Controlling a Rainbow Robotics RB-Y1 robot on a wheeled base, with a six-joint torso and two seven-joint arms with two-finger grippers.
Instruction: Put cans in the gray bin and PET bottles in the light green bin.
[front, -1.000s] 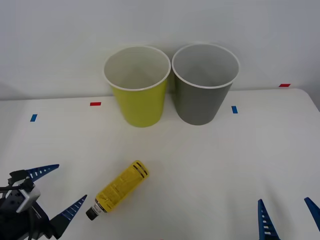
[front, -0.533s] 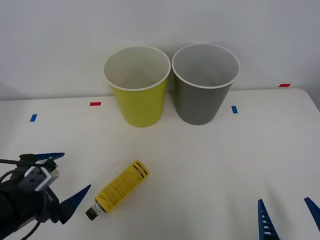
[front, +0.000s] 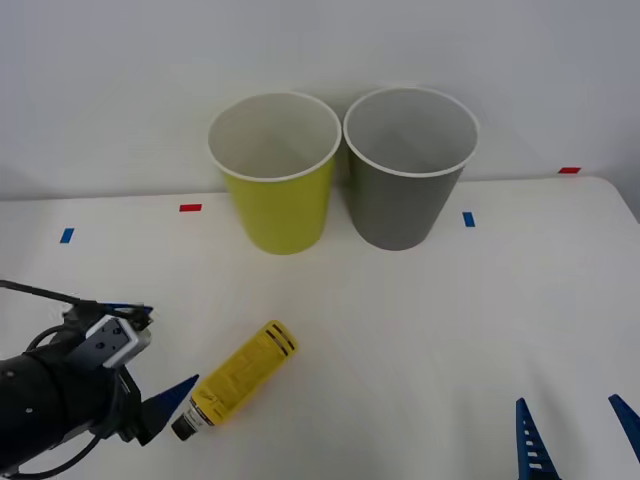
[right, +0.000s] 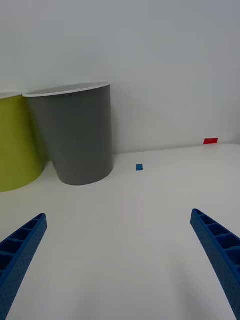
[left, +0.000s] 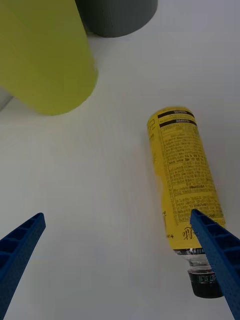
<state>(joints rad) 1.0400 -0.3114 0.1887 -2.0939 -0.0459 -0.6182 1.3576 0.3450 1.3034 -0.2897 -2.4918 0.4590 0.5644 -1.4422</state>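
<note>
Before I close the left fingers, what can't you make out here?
- Small slim yellow-labelled bottle: label print too small in the front view; one blue finger overlaps its black cap in the left wrist view.
- Tall gray bin and tall yellow-green bin: bottoms hidden by their own walls.

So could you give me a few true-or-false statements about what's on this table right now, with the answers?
1. The bottle lies on its side on the table. True.
2. The bottle is already inside the light green bin. False: it lies on the table in front of that bin.
3. The left gripper is open beside the bottle's cap end. True.
4. The gray bin stands left of the light green bin. False: it stands to its right.
5. The right gripper holds a can. False: it is open and holds nothing, low at the near right edge.
</note>
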